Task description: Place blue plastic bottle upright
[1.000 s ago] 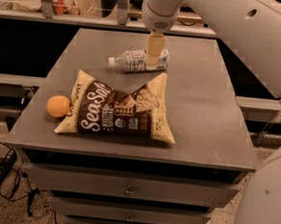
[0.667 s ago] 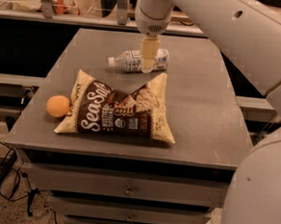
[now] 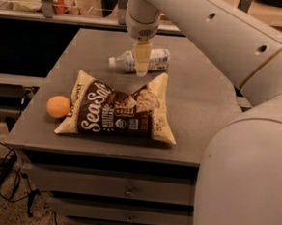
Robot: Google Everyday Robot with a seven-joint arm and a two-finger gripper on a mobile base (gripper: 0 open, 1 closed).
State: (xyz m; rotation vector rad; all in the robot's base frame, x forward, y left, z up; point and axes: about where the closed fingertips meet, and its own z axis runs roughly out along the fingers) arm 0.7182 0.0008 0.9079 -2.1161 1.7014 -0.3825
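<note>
this looks like the reach-to-grasp step: the gripper hangs tip-down over the middle of the blue plastic bottle, and it is not clasping the bottle, though i cannot tell whether it is open or closed. the bottle lies on its side at the back of the table, just behind the chip bag, long axis left-right, white cap pointing left. next it calls for a firm hold, then tipping it cap-up onto its base.
</note>
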